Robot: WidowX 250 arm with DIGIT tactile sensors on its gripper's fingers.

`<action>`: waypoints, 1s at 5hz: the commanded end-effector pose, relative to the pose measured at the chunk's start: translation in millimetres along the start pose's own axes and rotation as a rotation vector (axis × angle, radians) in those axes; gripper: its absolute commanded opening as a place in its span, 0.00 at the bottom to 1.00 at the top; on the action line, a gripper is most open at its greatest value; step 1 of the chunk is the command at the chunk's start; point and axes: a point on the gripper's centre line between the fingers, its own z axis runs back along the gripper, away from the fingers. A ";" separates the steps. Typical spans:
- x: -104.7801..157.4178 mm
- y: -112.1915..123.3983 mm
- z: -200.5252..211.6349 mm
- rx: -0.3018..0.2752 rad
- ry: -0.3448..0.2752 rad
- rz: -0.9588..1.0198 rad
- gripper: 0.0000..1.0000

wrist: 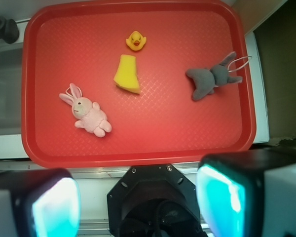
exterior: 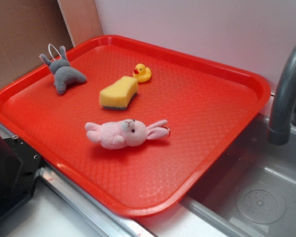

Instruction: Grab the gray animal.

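The gray animal [exterior: 65,73] lies on the red tray [exterior: 197,113] near its far left corner, ears and white loop pointing toward the tray rim. In the wrist view the gray animal [wrist: 212,79] is at the tray's [wrist: 187,128] right side, loop toward the right rim. My gripper [wrist: 138,205] is open, its two teal-padded fingers [wrist: 54,210] wide apart at the bottom of the wrist view, high above and short of the tray's near edge, with nothing between them. The exterior view does not show the gripper.
A pink plush bunny [exterior: 126,133] lies mid-tray, a yellow sponge [exterior: 119,93] and a small yellow rubber duck [exterior: 142,73] further back. A gray faucet [exterior: 286,94] and sink [exterior: 256,197] stand right of the tray. The robot's black base [wrist: 155,202] sits below the tray's near edge.
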 end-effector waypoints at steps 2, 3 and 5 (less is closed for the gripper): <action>12.8 51.2 -49.8 0.051 0.075 0.245 1.00; 22.9 107.3 -76.3 0.106 -0.076 0.492 1.00; 31.2 131.1 -92.4 0.194 -0.121 0.733 1.00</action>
